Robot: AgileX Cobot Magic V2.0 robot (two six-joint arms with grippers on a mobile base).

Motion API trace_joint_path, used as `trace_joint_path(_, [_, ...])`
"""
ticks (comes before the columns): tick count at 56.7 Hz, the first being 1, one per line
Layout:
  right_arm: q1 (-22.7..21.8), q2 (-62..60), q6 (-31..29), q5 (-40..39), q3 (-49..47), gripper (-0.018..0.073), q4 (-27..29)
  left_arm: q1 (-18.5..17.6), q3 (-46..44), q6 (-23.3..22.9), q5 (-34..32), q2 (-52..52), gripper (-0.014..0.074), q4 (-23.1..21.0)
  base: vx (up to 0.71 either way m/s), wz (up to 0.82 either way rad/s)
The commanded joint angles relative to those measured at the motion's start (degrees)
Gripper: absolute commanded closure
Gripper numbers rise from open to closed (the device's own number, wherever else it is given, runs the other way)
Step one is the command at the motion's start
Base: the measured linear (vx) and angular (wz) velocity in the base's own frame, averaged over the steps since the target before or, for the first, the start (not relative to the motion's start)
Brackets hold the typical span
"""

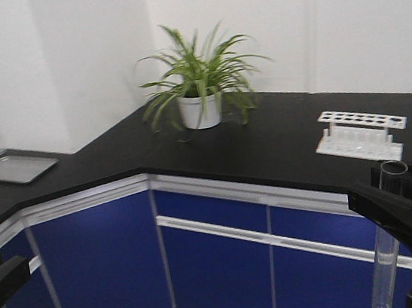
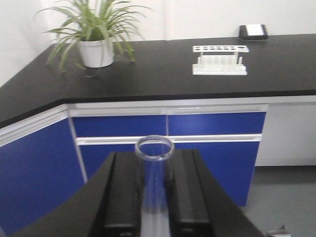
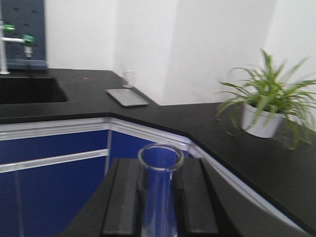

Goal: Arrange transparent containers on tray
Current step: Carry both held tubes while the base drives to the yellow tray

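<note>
**A tube in each claw, the tray not yet reached**

Nearest me, my left claw (image 2: 154, 160) is clamped on a glass tube (image 2: 154, 192). Its two black fingers press flat against the sides just under the open rim, so the tube stands upright and cannot slip through. My right claw (image 3: 159, 170) grips a second tube (image 3: 159, 202) the same way. In the front view that one hangs below the fingers, round end lowest.

I judge I hold them mouth-up and off the tabletop (image 1: 266, 146) so the long glass knocks against nothing. Both are in the air before the blue cupboard doors (image 1: 99, 267), nearer me than the plant (image 1: 197, 87).

The tray (image 1: 14, 169) lies flat on the tabletop, well to the left of the plant. A white rack (image 1: 362, 129) sits to the plant's right. Neither tube is on the tray, so all the laying-down is ahead. It calls for a gentle hand, since a round tube will likely roll.
</note>
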Motion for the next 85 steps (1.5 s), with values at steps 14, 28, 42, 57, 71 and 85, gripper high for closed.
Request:
trace_joint_path(14, [-0.02, -0.49, 0.06, 1.03, -1.85, 0.0572, -0.05, -0.37, -1.47, -0.06, -4.46, -0.12, 0.0603, 0.67, -0.29, 0.53])
trace_joint_path(28, [-0.02, -0.49, 0.06, 1.03, -1.85, 0.0572, -0.05, -0.37, -1.47, -0.06, -4.31, -0.12, 0.0603, 0.67, -0.25, 0.63])
trace_joint_path(42, [-0.02, -0.49, 0.06, 1.03, -1.85, 0.0572, -0.05, -0.37, -1.47, -0.06, -4.31, -0.12, 0.0603, 0.67, -0.20, 0.68])
trace_joint_path(57, [-0.02, -0.49, 0.06, 1.03, -1.85, 0.0572, -0.05, -0.37, -1.47, -0.06, -4.31, -0.12, 0.0603, 0.67, -0.16, 0.64])
trace_joint_path(71, [-0.02, -0.49, 0.06, 1.03, -1.85, 0.0572, -0.05, -0.37, -1.47, -0.06, -4.31, -0.12, 0.0603, 0.67, -0.09, 0.56])
trace_joint_path(85, [-0.02, -0.49, 0.06, 1.03, -1.85, 0.0572, -0.05, -0.37, -1.47, -0.06, -4.31, -0.12, 0.0603, 0.67, 0.01, 0.53])
